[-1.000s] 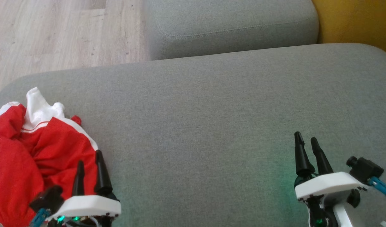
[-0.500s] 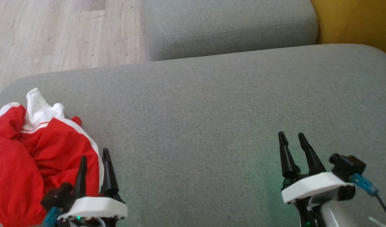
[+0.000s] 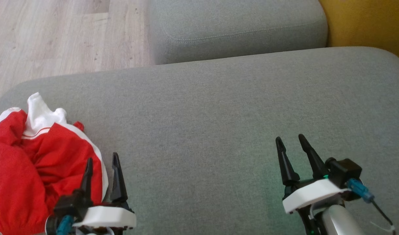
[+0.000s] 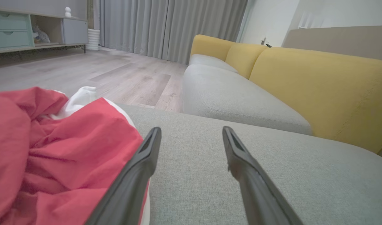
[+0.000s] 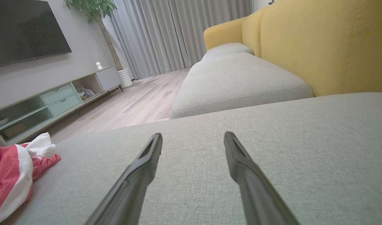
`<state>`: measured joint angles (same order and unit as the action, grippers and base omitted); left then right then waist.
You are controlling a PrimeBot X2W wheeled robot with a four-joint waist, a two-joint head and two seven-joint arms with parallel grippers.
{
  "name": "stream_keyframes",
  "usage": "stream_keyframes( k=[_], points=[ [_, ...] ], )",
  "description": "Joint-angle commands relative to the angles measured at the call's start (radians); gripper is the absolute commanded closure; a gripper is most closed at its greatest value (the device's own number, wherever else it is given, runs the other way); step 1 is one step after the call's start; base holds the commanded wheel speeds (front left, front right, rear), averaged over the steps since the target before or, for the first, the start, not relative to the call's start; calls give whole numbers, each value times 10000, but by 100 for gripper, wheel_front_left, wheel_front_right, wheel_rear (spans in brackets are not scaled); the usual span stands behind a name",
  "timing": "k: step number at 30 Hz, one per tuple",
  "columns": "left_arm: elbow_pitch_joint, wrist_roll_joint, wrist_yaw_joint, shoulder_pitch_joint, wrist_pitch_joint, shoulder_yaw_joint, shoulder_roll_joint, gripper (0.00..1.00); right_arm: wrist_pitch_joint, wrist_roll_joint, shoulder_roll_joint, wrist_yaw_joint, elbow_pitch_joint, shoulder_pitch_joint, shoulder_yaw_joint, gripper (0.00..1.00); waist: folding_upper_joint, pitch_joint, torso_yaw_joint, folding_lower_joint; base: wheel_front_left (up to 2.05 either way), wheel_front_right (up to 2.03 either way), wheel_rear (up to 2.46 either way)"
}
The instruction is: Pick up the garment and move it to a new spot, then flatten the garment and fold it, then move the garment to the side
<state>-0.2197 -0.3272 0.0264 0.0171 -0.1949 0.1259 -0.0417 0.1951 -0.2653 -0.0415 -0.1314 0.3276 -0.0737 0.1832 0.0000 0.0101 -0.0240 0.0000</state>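
One crumpled garment (image 3: pixel 39 156) lies just left of the spread, empty left hand (image 3: pixel 102 157).

Left of the matt black fingers (image 3: pixel 117 182) of the left gripper (image 3: pixel 102 157), the garment (image 3: pixel 33 169) is red mesh-like cloth with smooth white trim. Under them, the seat cushion (image 3: pixel 202 124) is matt, coarse-woven grey fabric.

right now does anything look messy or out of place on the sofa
Only the garment: it lies crumpled in a red-and-white heap at the left end of the cushion, bunched rather than flat, right beside the open left gripper. Nothing looks spilled or damaged.
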Motion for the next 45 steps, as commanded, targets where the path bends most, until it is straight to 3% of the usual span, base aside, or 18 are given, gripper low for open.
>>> stream_keyframes(
  k=[1,18,39,45],
  points=[
    [288,318,18,-465,-159,-211,-76,0,160,312,-73,6,-267,-533,243,0,0,1,-15,0,0,0,0],
    [185,2279,153,-436,-669,-179,-85,0,667,2186,-87,7,-10,-614,-65,0,0,-21,-246,0,0,0,0],
    [52,2357,143,-506,-669,-271,-85,0,667,2139,-87,7,-29,-548,-255,0,0,-121,-186,0,0,0,0],
    [8,2392,285,-569,-669,-348,-85,0,667,2178,-87,7,-18,-504,-287,0,0,-110,188,0,0,0,0]
  ],
)
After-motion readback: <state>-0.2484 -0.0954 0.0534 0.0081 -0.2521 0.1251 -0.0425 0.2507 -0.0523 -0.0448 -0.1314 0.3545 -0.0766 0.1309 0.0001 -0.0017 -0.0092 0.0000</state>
